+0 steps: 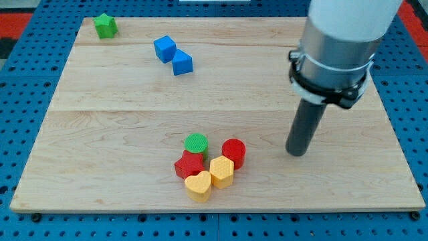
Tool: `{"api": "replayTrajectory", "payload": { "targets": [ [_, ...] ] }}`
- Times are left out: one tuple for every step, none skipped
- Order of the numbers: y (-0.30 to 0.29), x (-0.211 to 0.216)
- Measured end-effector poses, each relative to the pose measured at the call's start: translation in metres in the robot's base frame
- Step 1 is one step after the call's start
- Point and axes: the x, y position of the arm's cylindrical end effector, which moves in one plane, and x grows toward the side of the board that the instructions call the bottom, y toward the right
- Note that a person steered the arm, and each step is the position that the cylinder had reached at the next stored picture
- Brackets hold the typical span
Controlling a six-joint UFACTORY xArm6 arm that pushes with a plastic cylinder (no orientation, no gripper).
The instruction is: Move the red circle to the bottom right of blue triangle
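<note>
A green star-shaped block sits near the top left corner of the pale wooden board. A blue cube lies further right along the top. Low on the board, a green round block, a red star-shaped block, a yellow hexagonal block and a yellow heart-shaped block crowd together, touching. A blue pegboard surrounds the board.
</note>
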Motion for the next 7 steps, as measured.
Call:
{"api": "replayTrajectory", "payload": {
  "targets": [
    [-0.04,0.014],
    [-0.073,0.025],
    [-0.089,0.032],
    [-0.108,0.011],
    [-0.104,-0.02],
    [-0.093,-0.042],
    [-0.096,-0.075]
  ]
}}
